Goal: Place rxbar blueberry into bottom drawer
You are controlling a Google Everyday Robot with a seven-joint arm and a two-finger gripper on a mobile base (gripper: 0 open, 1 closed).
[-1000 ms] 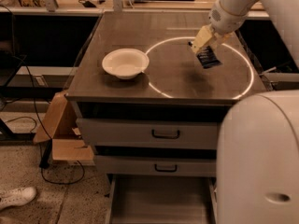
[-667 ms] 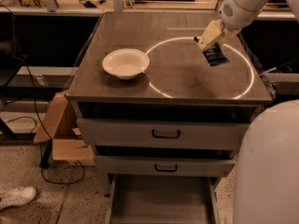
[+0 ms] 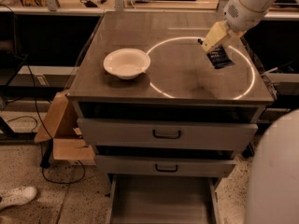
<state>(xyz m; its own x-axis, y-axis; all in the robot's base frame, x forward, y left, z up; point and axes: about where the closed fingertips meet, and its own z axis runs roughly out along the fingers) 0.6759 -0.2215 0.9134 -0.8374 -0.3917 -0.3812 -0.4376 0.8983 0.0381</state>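
We see a white bowl [image 3: 126, 63] left of centre on the cabinet top [image 3: 187, 80]. The bottom drawer [image 3: 161, 204] stands open at bottom centre. At upper right, the gripper [image 3: 211, 48] is clamped on the tilted rxbar blueberry [image 3: 220, 59].

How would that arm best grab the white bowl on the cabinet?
The white bowl sits upright, open side up, and looks too wide to span. So probably by its thin rim, coming straight down, one finger inside and one outside. The gripper is up over the right part of the cabinet top, fingers shut on the rxbar blueberry.
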